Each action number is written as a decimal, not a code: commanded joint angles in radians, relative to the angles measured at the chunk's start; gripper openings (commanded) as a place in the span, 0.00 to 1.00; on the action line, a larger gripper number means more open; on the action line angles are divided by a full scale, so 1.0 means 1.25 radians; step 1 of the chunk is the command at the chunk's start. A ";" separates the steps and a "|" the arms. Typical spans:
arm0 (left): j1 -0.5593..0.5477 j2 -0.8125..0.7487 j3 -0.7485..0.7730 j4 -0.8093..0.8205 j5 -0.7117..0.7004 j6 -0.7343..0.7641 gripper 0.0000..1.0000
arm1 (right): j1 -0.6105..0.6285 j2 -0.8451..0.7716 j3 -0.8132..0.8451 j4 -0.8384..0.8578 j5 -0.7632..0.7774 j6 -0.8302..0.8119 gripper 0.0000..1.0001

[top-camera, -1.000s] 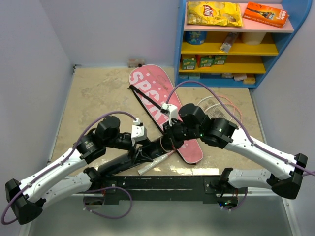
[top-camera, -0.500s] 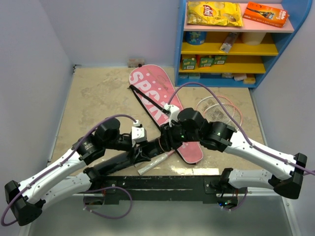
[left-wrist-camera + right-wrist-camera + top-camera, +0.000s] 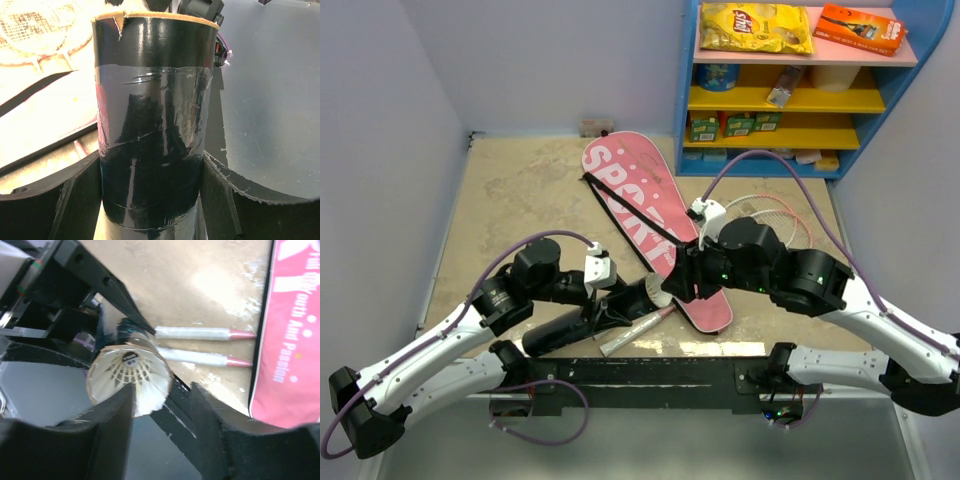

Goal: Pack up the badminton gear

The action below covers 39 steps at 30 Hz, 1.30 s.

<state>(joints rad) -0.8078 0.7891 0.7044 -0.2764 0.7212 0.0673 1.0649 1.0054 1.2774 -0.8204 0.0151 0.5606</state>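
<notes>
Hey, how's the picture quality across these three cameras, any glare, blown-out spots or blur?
Top view: sharp, but with blown-out patches along the table's front edge. Left wrist view: the tube fills the frame, with glare streaks on its tape, and the racket behind it is washed out. Right wrist view: shuttlecock fairly sharp, a patch of table blown out.

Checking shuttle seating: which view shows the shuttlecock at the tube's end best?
Right wrist: the shuttlecock fills mid-frame, feather skirt facing the camera, at the mouth of the black tube. Top external shows it only as a small white blob at the tube's end. Left wrist shows just the tube wall and rim.
</notes>
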 commanded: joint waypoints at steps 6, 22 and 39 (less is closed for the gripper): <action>-0.004 -0.010 0.023 0.064 0.027 -0.007 0.22 | -0.003 -0.010 0.031 -0.037 0.029 -0.004 0.05; -0.004 -0.016 0.023 0.065 0.023 -0.007 0.22 | -0.001 0.035 -0.034 0.122 -0.114 0.019 0.00; -0.005 -0.024 0.023 0.068 0.012 -0.007 0.22 | 0.055 0.187 -0.210 0.427 -0.200 0.076 0.00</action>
<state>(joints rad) -0.7921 0.7704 0.6907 -0.4343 0.6449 0.1207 1.0851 1.1786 0.9924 -0.3809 -0.1974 0.6388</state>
